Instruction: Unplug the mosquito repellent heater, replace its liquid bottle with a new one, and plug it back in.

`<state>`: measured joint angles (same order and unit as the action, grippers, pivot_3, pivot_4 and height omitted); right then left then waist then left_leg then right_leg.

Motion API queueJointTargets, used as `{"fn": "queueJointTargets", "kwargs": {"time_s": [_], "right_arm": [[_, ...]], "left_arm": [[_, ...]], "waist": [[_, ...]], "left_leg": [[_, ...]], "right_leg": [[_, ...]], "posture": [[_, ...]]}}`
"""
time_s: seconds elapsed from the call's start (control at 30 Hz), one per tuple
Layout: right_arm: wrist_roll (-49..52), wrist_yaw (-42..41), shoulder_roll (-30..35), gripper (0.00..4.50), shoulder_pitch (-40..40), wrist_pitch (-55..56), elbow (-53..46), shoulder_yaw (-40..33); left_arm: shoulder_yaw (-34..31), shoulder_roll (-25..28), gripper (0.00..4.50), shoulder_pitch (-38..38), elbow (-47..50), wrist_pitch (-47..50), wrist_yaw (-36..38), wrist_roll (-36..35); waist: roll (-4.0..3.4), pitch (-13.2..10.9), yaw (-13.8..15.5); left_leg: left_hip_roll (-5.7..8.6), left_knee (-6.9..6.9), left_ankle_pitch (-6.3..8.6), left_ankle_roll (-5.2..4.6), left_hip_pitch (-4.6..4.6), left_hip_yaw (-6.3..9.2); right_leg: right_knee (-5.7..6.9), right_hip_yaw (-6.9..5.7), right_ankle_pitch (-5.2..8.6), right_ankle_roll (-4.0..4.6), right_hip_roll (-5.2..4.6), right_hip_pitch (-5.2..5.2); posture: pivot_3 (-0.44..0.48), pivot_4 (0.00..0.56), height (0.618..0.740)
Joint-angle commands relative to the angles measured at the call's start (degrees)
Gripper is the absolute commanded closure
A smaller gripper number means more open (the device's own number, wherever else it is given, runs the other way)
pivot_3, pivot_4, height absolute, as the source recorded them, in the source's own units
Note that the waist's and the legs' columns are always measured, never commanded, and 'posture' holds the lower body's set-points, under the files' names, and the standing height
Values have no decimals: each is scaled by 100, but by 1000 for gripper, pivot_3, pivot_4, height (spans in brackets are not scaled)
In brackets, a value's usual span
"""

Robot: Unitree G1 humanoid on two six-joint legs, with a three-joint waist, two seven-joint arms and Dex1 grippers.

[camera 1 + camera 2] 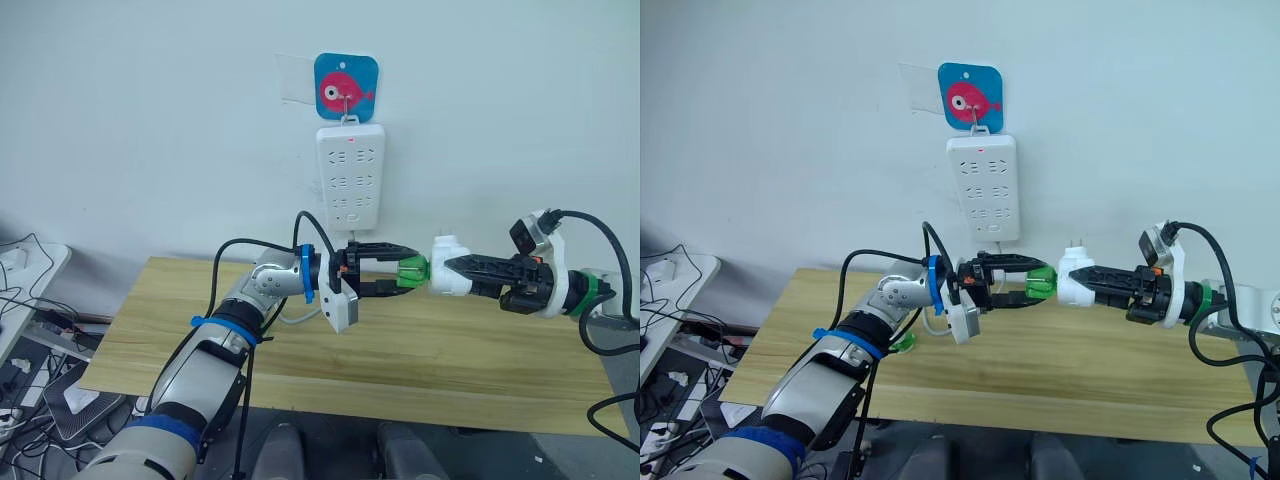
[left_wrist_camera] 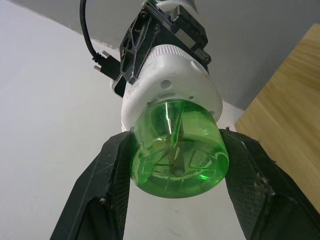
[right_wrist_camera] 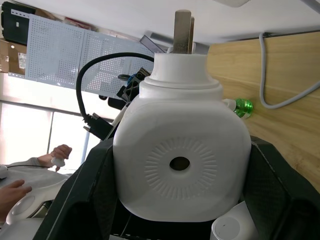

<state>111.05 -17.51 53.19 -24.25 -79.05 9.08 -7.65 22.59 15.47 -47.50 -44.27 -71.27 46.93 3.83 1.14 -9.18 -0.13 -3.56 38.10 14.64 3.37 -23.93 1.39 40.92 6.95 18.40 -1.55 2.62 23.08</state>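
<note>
In the air above the wooden table (image 1: 400, 360), my right gripper (image 1: 452, 272) is shut on the mosquito repellent heater (image 1: 440, 281), a white rounded unit (image 3: 180, 160) with its two prongs (image 3: 182, 30) free of any socket. The liquid bottle (image 1: 412, 268), translucent green and capless, sticks out of the heater toward my left arm. My left gripper (image 1: 406, 271) is shut on the liquid bottle (image 2: 176, 150), one black finger (image 2: 100, 190) on each side. The new one (image 3: 243, 106), green with a white cap, lies on the table near my left arm (image 1: 902, 345).
A white power strip (image 1: 350, 175) hangs on the wall under a blue fish hook (image 1: 345, 88), straight behind the grippers. A pale cable (image 3: 280, 95) lies on the table. Cables and clutter (image 1: 30, 310) sit off the table's left end. A person's hands (image 3: 15, 192) show in the right wrist view.
</note>
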Motion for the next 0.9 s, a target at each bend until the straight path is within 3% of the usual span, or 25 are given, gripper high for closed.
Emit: {"fn": "queueJointTargets", "kwargs": {"time_s": [0.03, 0.13, 0.23, 0.33, 0.47, 0.57, 0.8, 0.9], "right_arm": [[195, -120, 88, 1521, -74, -30, -308, -87], [178, -124, 223, 1521, -35, -53, -421, -22], [-198, -397, 339, 1521, -11, -251, -629, 19], [-510, -566, 321, 1521, -26, -267, -797, 97], [-763, -669, 240, 1521, -111, -224, -925, 179], [-734, -663, 202, 1521, -123, -182, -939, 202], [-537, -407, 142, 1521, -61, 17, -901, 199], [-452, -321, 135, 1521, -37, 76, -866, 198]], "left_arm": [[327, -24, 2220, 378, 1199, 2553, 1689, -2305], [259, 277, 2220, 631, 2563, 5705, 2248, -3701], [161, 789, 2220, 579, 3697, 8969, 2150, -5146], [-169, 877, 2220, 206, 3676, 11440, 1685, -6091], [-821, 614, 2220, -178, 2790, 13652, 1119, -6901], [-1258, 417, 2220, -245, 2330, 14496, 818, -7032], [-1720, 143, 43, -35, 2580, 14712, 567, -6738], [-1804, 131, 14, 65, 2650, 14568, 538, -6499]], "waist": [[-1, 1, -6], [-2, 1, -41], [-2, 1, -115], [-2, 1, -154], [-1, 0, -161], [-1, 0, -165], [0, -2, -156], [0, -2, -157]], "left_leg": [[-1, 0, 0, 0, 0, 0], [-5, 0, 0, 0, 0, 7], [-10, -1, -6, -10, -1, 27], [-9, -1, -11, -20, 0, 49], [-4, 1, -15, -26, 1, 57], [-5, -2, -15, -26, 1, 57], [-5, -4, -17, -23, -4, 53], [-2, -1, -17, -22, -2, 45]], "right_leg": [[1, 0, 0, 0, 0, 0], [6, -7, 0, 0, 1, 4], [13, -19, 1, 1, 11, 6], [17, -37, 2, -1, 13, 0], [16, -45, 9, -13, 14, -5], [9, -45, 7, -9, 15, -4], [8, -42, 3, 2, 12, 1], [8, -35, 3, 1, 10, -1]], "posture": [[31, 143, 740], [33, 147, 740], [38, 150, 740], [37, 151, 740], [38, 155, 740], [35, 155, 740], [33, 159, 740], [33, 159, 740]]}}
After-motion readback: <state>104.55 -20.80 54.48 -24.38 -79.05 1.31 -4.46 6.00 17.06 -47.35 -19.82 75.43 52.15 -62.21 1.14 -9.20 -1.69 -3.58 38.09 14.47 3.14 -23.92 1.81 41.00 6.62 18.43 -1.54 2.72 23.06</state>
